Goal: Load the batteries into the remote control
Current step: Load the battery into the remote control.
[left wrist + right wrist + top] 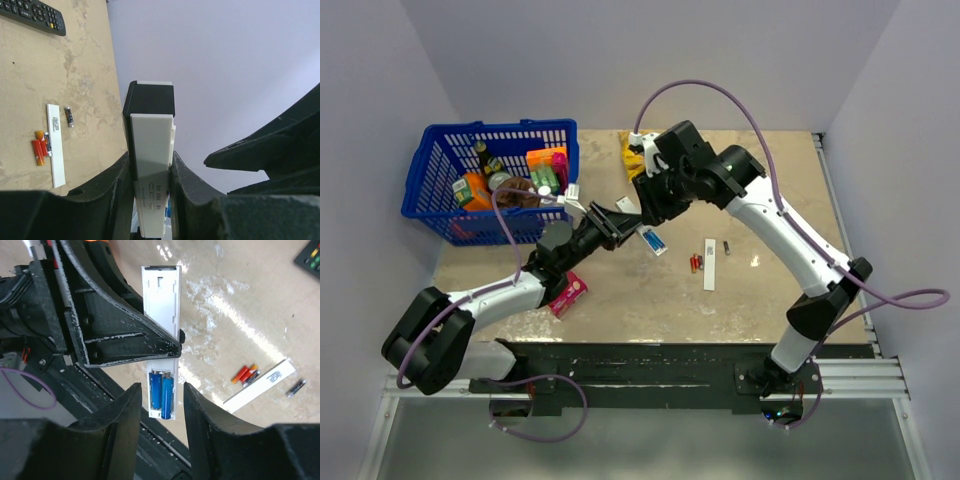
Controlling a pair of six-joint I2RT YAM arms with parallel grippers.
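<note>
Remote control (655, 241) raised over tan table (770, 285), centre of top view. Slim white body pinched side to side by L gripper (150, 167), closed tight on it. Dark end at upper centre of L wrist view. Open battery bay at opposite end, lower centre of R wrist view.

Rest, big to small:

- Blue basket (432, 185) w/ bottles and packets, upper left of top view, on far-left corner of table.
- R gripper (161, 390) w/ jaws apart, nothing gripped. Fingers either side of remote's battery end, lower centre of R wrist view. Touching or not: can't tell.
- Black remote (35, 16) flat on table, upper left of L wrist view.
- Pink box (568, 293) left of centre in top view, beside L arm.
- White back strip (710, 264) flat on table, right of centre in top view, well apart from held remote.
- Two blue batteries (161, 392) side by side in bay.
- Red/orange batteries (696, 263) just beside strip's left edge.
- Small dark piece (727, 246) just right of strip's upper end.
</note>
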